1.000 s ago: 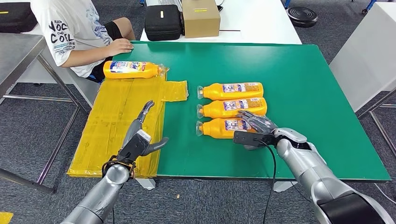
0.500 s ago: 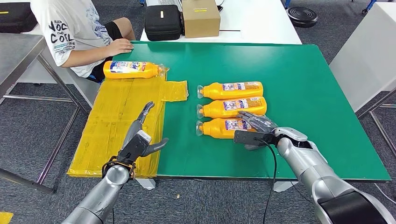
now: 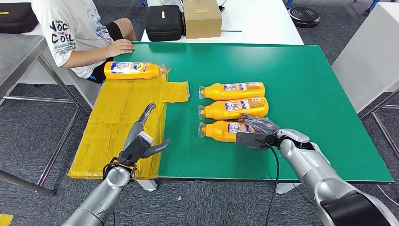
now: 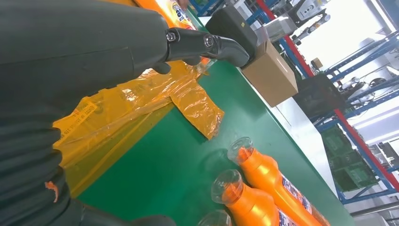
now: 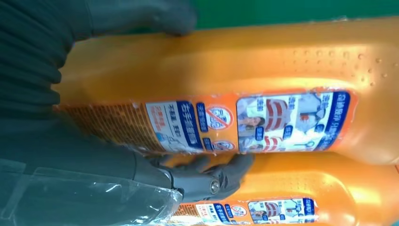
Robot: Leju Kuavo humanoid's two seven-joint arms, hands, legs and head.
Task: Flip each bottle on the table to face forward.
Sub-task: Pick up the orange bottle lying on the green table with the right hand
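Both arms silver metal. Left hand [image 3: 139,143] and right hand [image 3: 258,132] dark grey; black cable [image 3: 274,176] runs along right forearm.

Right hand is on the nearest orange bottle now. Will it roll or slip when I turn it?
The nearest bottle looks flattish and lies steadily on its side, so it probably flops over rather than rolls. Its glossy plastic and label may be slippery under the right hand. The middle bottle lies right alongside, so it may get nudged.
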